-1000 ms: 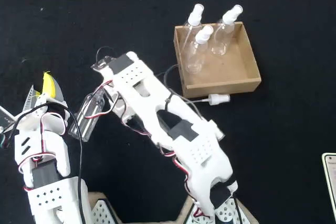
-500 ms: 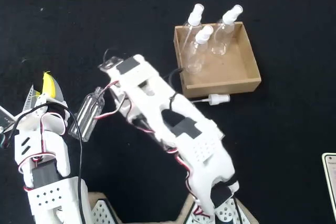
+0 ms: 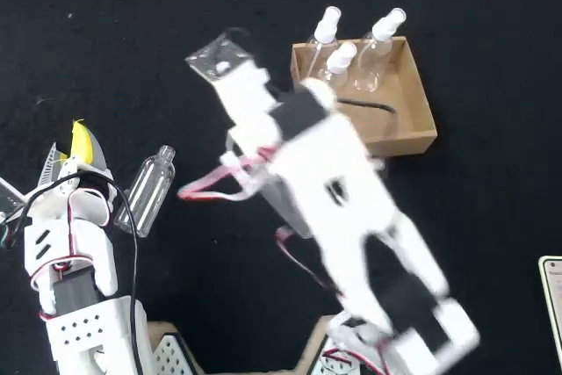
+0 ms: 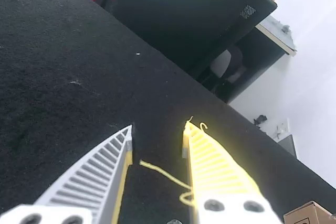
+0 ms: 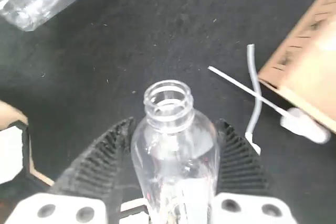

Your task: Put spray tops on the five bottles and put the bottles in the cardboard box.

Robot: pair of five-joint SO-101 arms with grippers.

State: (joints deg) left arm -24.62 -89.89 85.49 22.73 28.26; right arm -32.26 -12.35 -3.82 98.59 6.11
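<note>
The right hand (image 5: 173, 127) clamps a topless bottle (image 5: 169, 103); left hand (image 4: 158, 127) part-open — empty. On the worktop (image 3: 105, 59) lies a second bottle (image 3: 147, 189); spray top (image 5: 303, 124), seemingly, beside box (image 5: 310, 51).

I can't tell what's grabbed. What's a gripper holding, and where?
The right gripper holds a clear open bottle by its body, below the neck. The left gripper holds nothing.
</note>
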